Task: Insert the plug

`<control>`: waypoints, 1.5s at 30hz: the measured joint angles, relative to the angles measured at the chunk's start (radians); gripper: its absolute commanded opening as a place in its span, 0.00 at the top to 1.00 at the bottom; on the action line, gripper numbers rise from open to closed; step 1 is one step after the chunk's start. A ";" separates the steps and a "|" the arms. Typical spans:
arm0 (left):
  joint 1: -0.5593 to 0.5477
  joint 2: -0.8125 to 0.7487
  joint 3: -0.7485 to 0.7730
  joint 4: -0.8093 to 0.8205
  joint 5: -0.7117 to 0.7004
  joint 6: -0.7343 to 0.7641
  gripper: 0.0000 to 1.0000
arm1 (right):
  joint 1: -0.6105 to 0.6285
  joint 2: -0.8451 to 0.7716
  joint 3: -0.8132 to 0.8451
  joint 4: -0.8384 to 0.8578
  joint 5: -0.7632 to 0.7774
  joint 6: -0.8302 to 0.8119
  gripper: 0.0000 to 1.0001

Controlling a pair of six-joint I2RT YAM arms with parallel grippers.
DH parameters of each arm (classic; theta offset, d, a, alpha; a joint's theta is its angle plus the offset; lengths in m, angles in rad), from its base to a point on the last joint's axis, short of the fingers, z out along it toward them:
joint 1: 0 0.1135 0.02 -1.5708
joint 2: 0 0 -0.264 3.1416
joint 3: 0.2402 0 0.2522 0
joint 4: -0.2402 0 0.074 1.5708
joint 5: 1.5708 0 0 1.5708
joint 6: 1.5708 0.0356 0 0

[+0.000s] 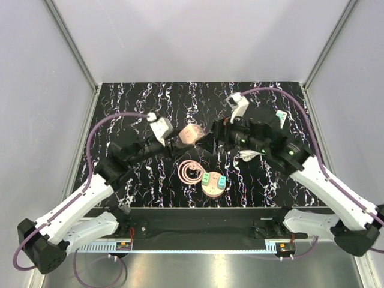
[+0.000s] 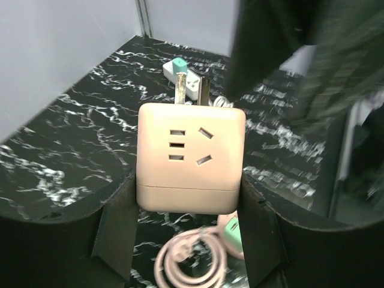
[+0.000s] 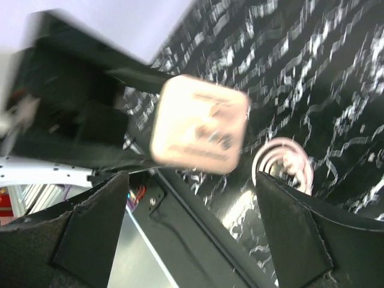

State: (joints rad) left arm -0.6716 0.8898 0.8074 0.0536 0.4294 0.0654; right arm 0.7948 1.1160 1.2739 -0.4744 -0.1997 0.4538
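My left gripper (image 1: pixel 177 141) is shut on a pink cube adapter (image 1: pixel 191 134) and holds it above the table. In the left wrist view the cube (image 2: pixel 191 157) sits between my fingers (image 2: pixel 120 222), socket holes facing the camera, two metal prongs (image 2: pixel 180 90) pointing away. My right gripper (image 1: pixel 211 137) is open and empty, just right of the cube and facing it. In the right wrist view the cube's labelled face (image 3: pixel 201 123) is blurred, ahead of my spread fingers (image 3: pixel 90 231) and apart from them. A white power strip with a teal part (image 2: pixel 180 73) lies beyond the prongs.
A coiled pink cable (image 1: pixel 191 172) lies on the black marbled table (image 1: pixel 138 102) below the cube. A round pink base holding two green plugs (image 1: pixel 214 183) sits beside the coil. A white object (image 1: pixel 251 156) lies under the right arm. The white and teal power strip is at the far right.
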 measured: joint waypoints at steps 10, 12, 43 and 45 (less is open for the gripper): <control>0.110 0.123 0.035 0.416 0.082 -0.687 1.00 | 0.000 -0.260 -0.175 0.289 0.068 -0.149 0.08; 0.122 0.148 0.035 0.543 0.119 -0.809 1.00 | 0.000 -0.258 -0.174 0.317 0.048 -0.154 0.09; 0.145 0.360 0.047 1.171 0.380 -1.620 1.00 | 0.002 -0.203 -0.294 0.698 -0.164 -1.184 0.09; 0.144 0.370 0.043 1.173 0.380 -1.623 1.00 | 0.002 -0.201 -0.280 0.705 -0.171 -1.197 0.09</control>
State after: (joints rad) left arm -0.5274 1.2594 0.8509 1.2266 0.8093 -1.5574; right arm 0.7967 0.9150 0.9939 0.2306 -0.3706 -0.7433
